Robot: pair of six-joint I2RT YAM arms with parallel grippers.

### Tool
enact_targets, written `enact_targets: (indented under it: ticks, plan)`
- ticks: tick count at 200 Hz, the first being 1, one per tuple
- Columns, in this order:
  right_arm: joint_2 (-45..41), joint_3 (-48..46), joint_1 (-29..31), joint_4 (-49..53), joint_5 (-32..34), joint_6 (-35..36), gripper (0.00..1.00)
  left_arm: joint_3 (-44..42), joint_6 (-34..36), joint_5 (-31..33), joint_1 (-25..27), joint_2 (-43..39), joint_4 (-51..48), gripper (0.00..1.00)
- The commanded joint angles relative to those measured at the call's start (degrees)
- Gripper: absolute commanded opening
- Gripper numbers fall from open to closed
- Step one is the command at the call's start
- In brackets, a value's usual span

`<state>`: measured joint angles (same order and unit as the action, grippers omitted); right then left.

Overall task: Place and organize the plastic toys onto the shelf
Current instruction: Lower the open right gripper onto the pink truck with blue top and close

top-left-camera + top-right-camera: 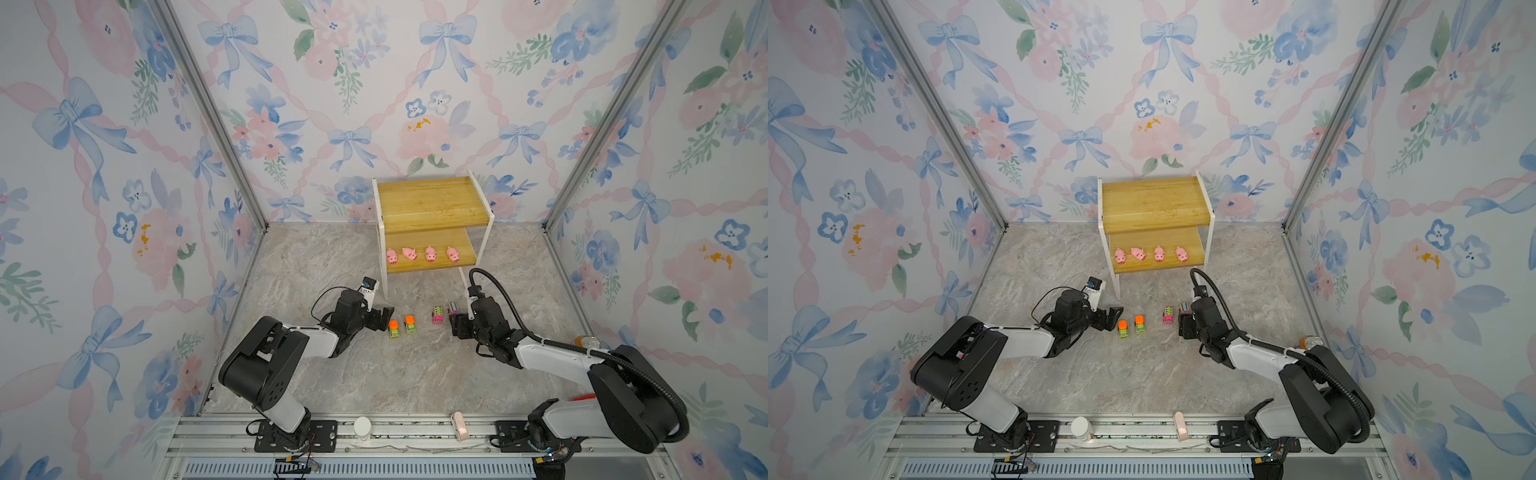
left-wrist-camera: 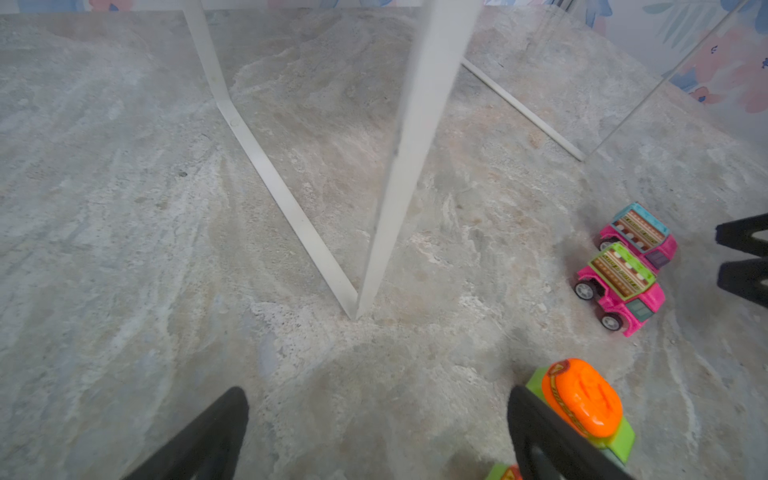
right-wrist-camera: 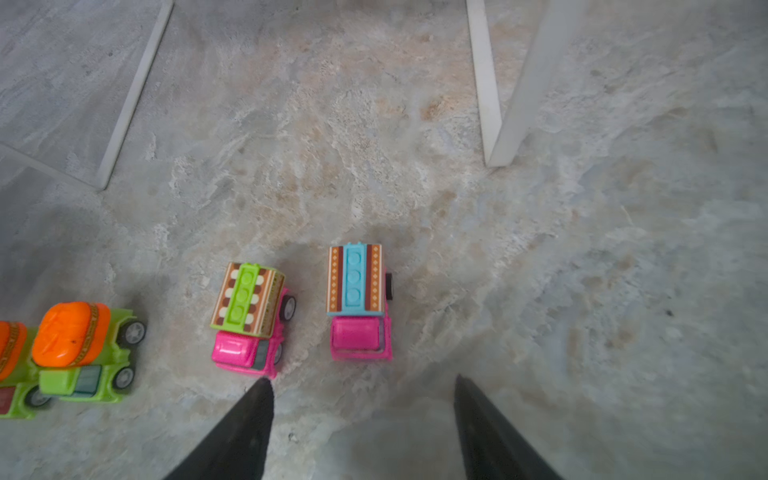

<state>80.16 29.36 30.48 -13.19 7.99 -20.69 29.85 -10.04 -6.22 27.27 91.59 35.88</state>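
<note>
The right gripper (image 3: 362, 378), fingers spread and empty, hangs just short of the blue-roofed bus (image 3: 359, 301), with the green-roofed bus (image 3: 249, 318) beside it on the marbled surface (image 3: 582, 291). The left gripper (image 2: 377, 388), also parted and holding nothing, has one finger covering part of a green truck (image 2: 582, 405), and the second green truck (image 2: 503, 473) is cut off at the frame edge. Four pink pigs (image 1: 431, 253) line the lower board of the shelf (image 1: 432, 203), while the right arm hides most of an orange can (image 1: 582, 341).

Upper board (image 1: 432, 203) bare, pigs (image 1: 430, 254) lining lower board (image 1: 419, 241), white leg (image 1: 383, 278) behind trucks (image 1: 410, 325)
</note>
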Motion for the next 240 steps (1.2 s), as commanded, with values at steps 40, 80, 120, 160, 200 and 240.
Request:
enact_targets:
  ticks: [40, 80, 120, 160, 200, 240]
  plan:
    - [9.6, 4.7, -1.6, -4.8, -5.8, 1.5, 0.7, -0.8, 1.3, 0.8, 0.3, -1.8, 0.2, 0.98]
    - [12.8, 6.2, -1.5, -6.1, -5.7, 1.2, 0.69, -0.8, 1.4, 0.9, 0.3, -1.6, 0.2, 0.98]
    - [14.3, 7.7, -1.8, -5.4, -6.1, 1.9, 0.66, -0.8, 1.5, 1.1, 0.3, -1.8, 0.2, 0.98]
    - [14.3, 7.1, -1.9, -5.8, -5.8, 2.1, 0.57, -1.3, 1.6, 1.5, 0.3, -2.8, 0.2, 0.98]
    - [13.3, 6.0, -1.9, -5.8, -5.6, 2.3, 0.48, -1.9, 1.5, 1.8, 0.2, -3.4, 0.1, 0.98]
    - [12.5, 5.6, -1.9, -5.4, -5.6, 2.7, 0.41, -2.0, 1.2, 1.6, 0.2, -3.5, 0.2, 0.98]
